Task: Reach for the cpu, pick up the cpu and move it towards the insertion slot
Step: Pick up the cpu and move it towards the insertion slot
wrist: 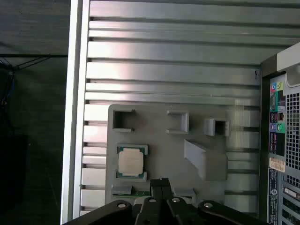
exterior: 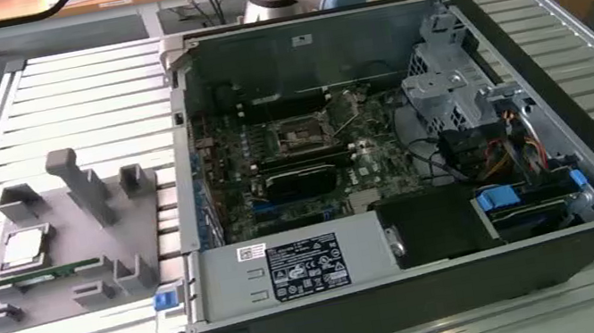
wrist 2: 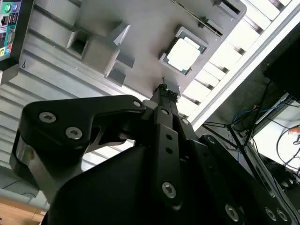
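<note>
The cpu (exterior: 24, 246) rests on the holder plate (exterior: 71, 247) — the case (exterior: 418, 309) stands beside.

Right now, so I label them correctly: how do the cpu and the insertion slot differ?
The cpu lies on a grey fixture on the slatted table, outside the case. The insertion slot sits on the motherboard inside that open case. The cpu's top is bright silver, while the insertion slot has a dark centre inside a metal frame. Both are small, square and lie flat.
</note>
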### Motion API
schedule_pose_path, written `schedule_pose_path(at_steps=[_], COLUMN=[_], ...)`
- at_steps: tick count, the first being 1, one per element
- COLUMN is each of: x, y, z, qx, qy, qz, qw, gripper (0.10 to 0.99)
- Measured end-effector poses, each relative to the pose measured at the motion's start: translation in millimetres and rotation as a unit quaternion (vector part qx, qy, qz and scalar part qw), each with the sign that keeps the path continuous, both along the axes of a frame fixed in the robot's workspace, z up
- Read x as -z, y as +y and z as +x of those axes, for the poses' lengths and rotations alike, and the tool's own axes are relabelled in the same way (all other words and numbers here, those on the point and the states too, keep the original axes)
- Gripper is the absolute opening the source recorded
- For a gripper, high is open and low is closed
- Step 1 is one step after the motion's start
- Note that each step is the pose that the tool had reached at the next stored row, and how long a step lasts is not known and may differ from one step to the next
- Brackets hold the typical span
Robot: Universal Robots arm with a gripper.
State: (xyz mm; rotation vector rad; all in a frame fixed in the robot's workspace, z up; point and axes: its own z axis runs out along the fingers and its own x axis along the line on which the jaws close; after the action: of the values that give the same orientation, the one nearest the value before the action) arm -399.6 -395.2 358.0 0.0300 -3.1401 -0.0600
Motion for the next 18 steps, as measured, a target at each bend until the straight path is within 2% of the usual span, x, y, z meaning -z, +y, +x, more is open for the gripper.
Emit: schedule_pose_path(at_steps=[11, 18], x=[0.3, 4.8], y=[0.0, -4.6], z=[-1.6, -7.3], qx=[0.0, 0.0], qy=[0.0, 0.0001], qz=[0.0, 0.0], qw=[1.0, 1.0], gripper=[0.106, 0.106])
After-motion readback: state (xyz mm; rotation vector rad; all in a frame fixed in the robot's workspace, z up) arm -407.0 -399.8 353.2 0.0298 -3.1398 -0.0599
